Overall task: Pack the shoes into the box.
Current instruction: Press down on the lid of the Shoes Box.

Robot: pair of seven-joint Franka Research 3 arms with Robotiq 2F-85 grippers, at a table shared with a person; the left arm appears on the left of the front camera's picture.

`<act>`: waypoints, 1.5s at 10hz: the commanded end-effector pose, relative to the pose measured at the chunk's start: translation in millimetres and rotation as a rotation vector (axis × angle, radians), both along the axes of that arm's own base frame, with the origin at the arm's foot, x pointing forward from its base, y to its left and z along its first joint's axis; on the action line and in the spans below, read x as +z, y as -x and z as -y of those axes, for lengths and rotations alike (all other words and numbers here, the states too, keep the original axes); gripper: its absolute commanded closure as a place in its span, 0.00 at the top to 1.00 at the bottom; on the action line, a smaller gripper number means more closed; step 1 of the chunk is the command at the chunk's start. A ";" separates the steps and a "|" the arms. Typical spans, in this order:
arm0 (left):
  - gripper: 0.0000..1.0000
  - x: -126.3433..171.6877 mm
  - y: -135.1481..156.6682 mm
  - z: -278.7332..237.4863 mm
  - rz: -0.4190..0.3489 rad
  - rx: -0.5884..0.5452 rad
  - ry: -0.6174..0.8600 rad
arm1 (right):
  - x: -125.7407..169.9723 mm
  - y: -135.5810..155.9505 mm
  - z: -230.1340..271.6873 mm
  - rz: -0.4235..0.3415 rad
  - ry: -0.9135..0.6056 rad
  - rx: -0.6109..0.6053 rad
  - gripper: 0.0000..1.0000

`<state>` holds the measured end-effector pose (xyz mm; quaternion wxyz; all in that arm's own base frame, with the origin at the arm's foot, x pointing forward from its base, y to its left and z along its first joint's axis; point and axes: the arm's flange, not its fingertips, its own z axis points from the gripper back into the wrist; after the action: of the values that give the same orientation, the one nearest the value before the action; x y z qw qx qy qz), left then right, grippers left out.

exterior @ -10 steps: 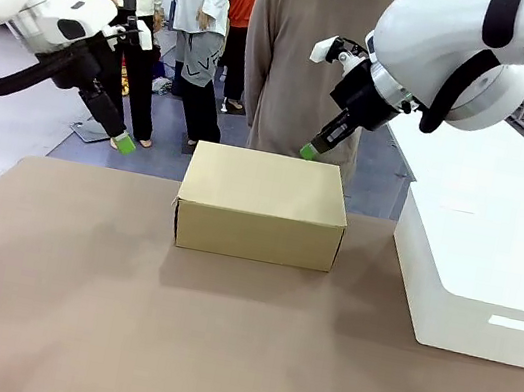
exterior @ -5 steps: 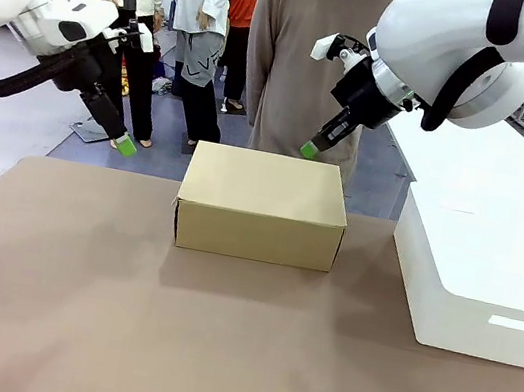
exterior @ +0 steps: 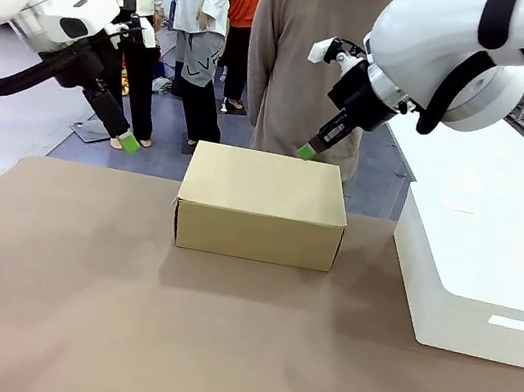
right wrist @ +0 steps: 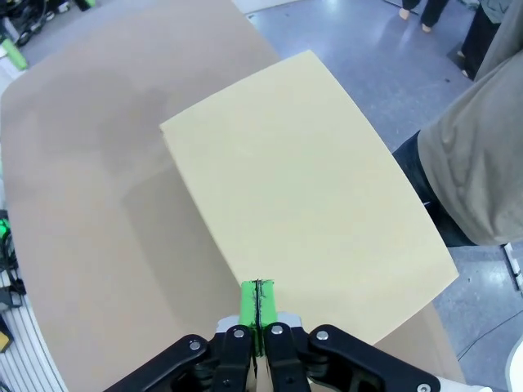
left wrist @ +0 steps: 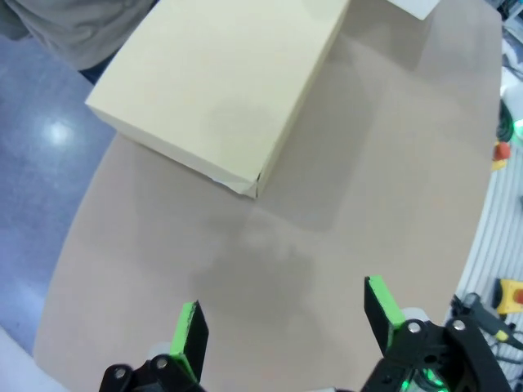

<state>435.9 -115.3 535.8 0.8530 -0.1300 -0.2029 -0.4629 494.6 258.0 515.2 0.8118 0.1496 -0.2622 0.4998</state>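
Note:
The box (exterior: 262,206) stands shut in the middle of the table, its tan lid down; it also lies in the left wrist view (left wrist: 221,82) and the right wrist view (right wrist: 310,204). The shoes are out of view. My right gripper (exterior: 307,151) hangs shut with nothing in it high above the box's right side, its green pads pressed together (right wrist: 257,298). My left gripper (exterior: 128,142) is held in the air above the table's left side, well left of the box. Its fingers stand open and empty (left wrist: 284,314).
A big white rounded block (exterior: 477,275) fills the table's right side. A person in a grey-brown sweater (exterior: 306,62) stands right behind the box. Bare brown tabletop (exterior: 116,333) spreads in front of and left of the box.
Both arms have only drifted a touch; the box has not moved.

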 end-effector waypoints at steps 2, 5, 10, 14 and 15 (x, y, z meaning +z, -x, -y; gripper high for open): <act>1.00 2.7 7.1 2.7 0.072 0.072 0.036 | -10.2 -33.1 -32.0 0.003 0.032 -0.127 0.00; 1.00 5.2 21.2 2.3 0.130 0.125 0.042 | -28.1 -63.5 -49.5 -0.006 0.046 -0.191 0.00; 1.00 9.8 17.3 2.5 0.139 0.122 0.044 | -62.6 -102.8 -68.0 -0.024 0.090 -0.242 0.00; 1.00 9.8 17.3 2.5 0.139 0.122 0.044 | -101.9 -126.1 -76.2 -0.063 0.157 -0.268 0.00; 1.00 9.8 17.3 2.5 0.139 0.122 0.044 | -108.5 -128.9 -76.9 -0.065 0.173 -0.276 0.00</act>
<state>416.9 -118.5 544.4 0.8579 -0.1102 -0.2796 -0.4168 615.7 328.8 403.2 0.8820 0.0705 -0.2189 0.4114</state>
